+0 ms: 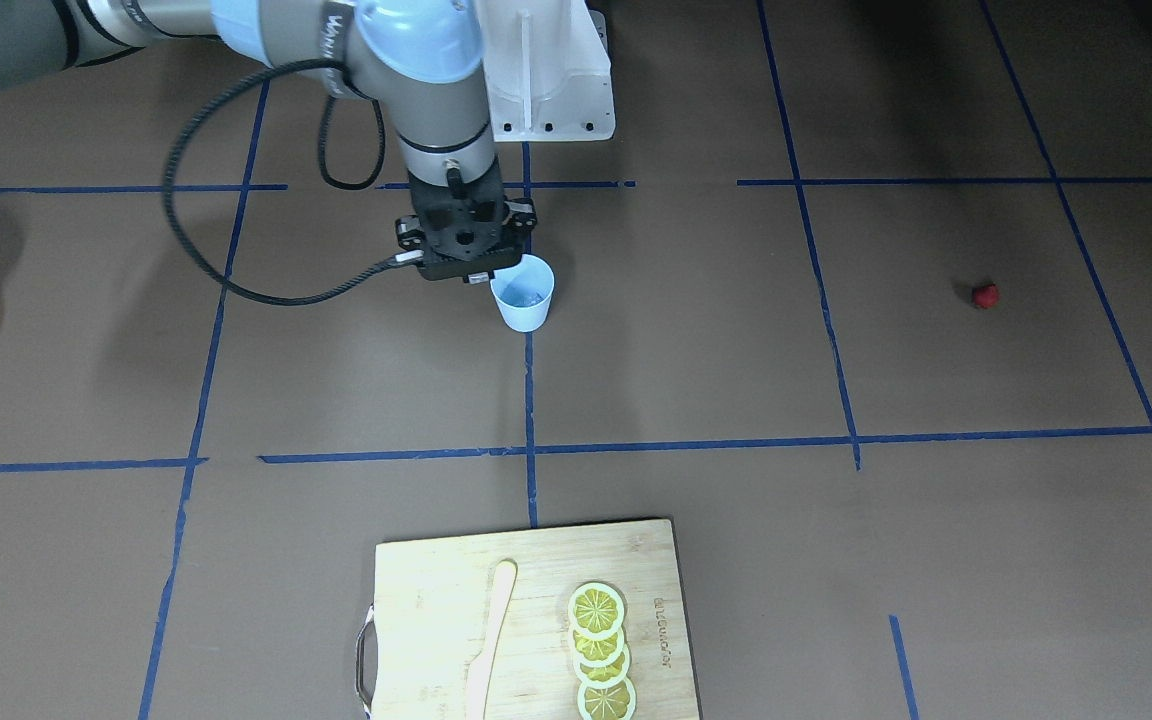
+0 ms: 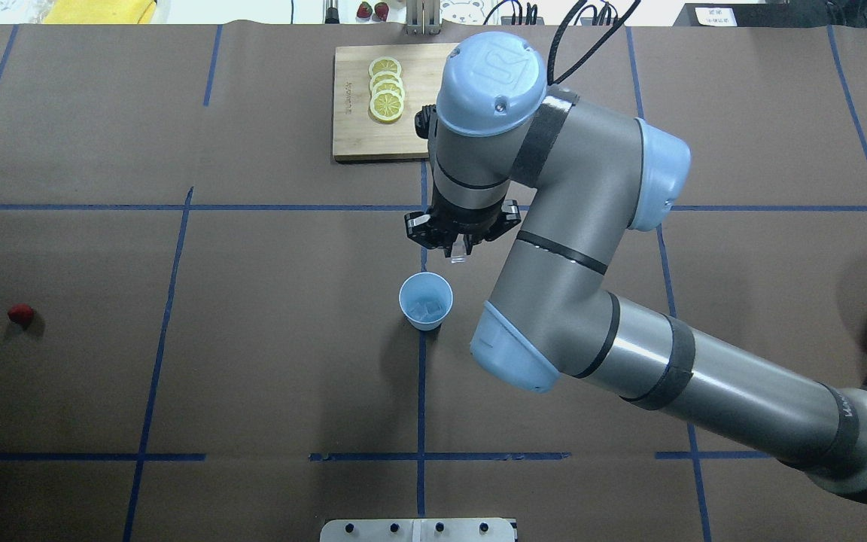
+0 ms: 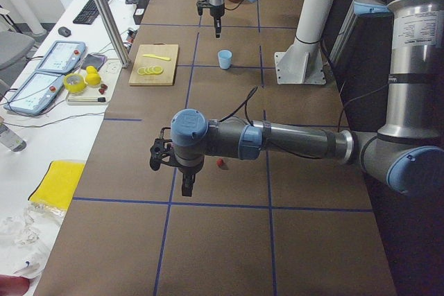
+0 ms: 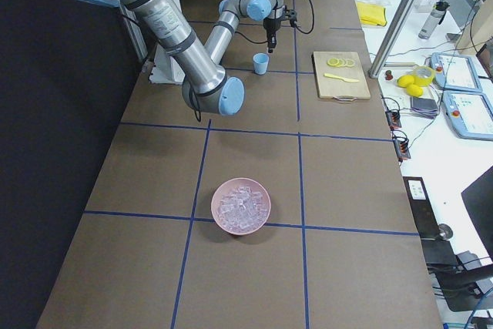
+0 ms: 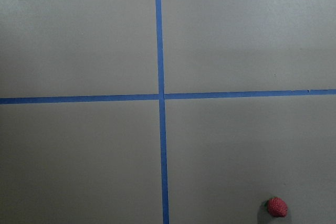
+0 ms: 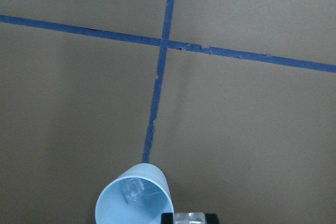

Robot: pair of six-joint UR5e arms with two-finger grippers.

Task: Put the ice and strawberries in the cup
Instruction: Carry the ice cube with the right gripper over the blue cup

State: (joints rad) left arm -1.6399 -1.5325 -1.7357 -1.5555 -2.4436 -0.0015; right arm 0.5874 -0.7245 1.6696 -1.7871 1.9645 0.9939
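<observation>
Bench is covered in brown paper with a blue tape grid.

Right arm reaches in to the middle. Left arm is stretched out over its own end of the bench.

Cutting board sits at the far edge, on the operators' side. It carries a row of overlapping lemon slices and a pale wooden knife beside them.

Pink bowl is at the right end, well apart from everything else, and heaped with ice.

Cup stands upright on the centre tape line, near the middle of the bench.

Right jaws are clamped on an ice cube, up off the bench on the board side of the cup. In the wrist view the cube sits just beside the rim, probably not over the mouth, but the angle is poor.

Left jaws point down above the bench near the strawberry. They only show in the side view, so I can't tell whether they are released or clenched. The left wrist camera shows bare bench and the berry, no fingers.

Strawberry lies alone on the bench at the left end, well apart from the cup.

A second cube is already inside the cup, against the wall.
</observation>
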